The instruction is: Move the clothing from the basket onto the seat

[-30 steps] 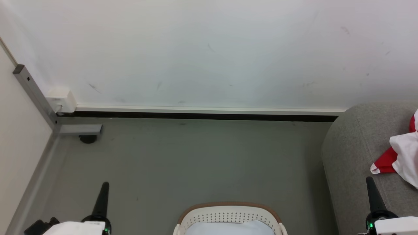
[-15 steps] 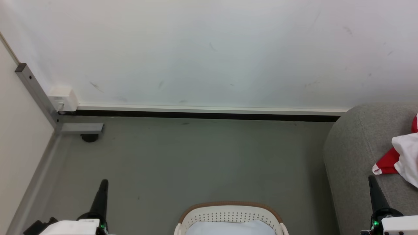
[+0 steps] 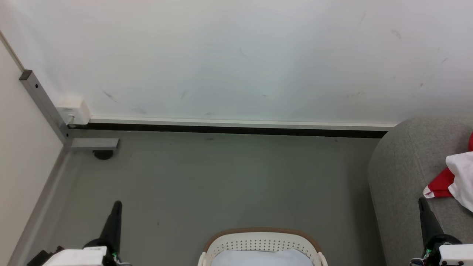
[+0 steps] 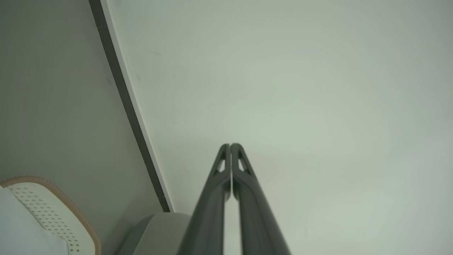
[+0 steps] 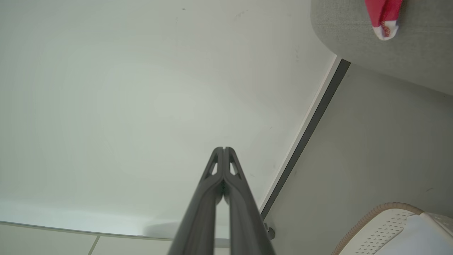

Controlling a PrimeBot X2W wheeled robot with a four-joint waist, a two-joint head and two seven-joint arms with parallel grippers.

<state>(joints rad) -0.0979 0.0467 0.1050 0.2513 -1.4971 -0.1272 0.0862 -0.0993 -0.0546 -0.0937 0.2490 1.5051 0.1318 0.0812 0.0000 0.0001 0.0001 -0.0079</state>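
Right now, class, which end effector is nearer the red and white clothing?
Right. The right end effector is close beside the clothing; the left end effector lies beyond the basket, far off.

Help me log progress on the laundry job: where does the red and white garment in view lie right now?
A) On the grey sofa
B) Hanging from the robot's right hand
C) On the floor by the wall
A: the red and white clothing lies on the grey seat, and the right hand is shut with nothing between its fingers.
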